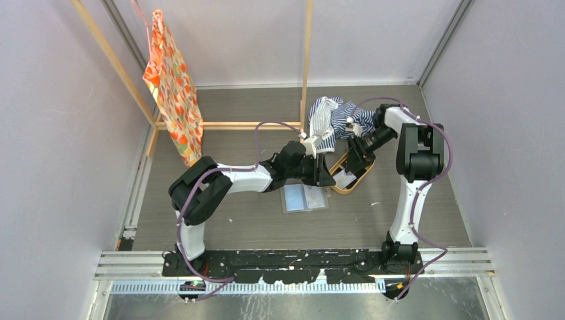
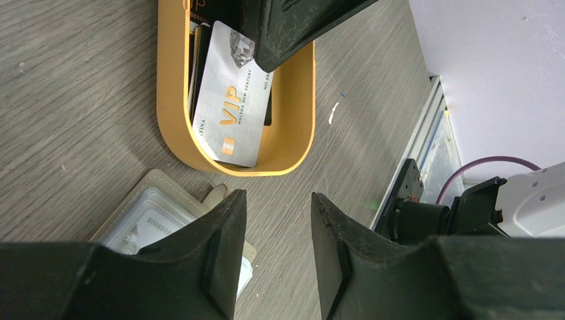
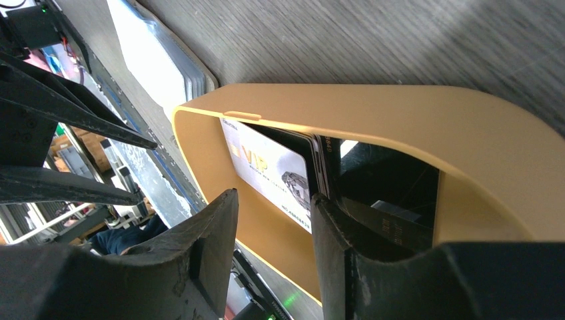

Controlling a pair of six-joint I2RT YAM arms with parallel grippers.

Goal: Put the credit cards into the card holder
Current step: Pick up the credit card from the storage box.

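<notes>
Inside the tan tray [image 2: 170, 100], right gripper [image 3: 273, 197], jaws parted, faces a stiff, slick-looking VIP card [image 2: 233, 100] edge-on; left gripper [image 2: 276, 197] gapes empty.

The right gripper [image 3: 273, 200] rises from the bottom edge, its two dark fingers [image 3: 200, 267] standing apart with nothing pinched between them. Just past their tips, the oval orange-tan tray [image 3: 413, 113] fills the centre and right. Inside it a white credit card [image 3: 266, 167] marked VIP leans on edge against black cards [image 3: 390, 217]. At upper left the card holder [image 3: 156, 63], pale and layered, lies on the grey counter [image 3: 400, 33].
</notes>
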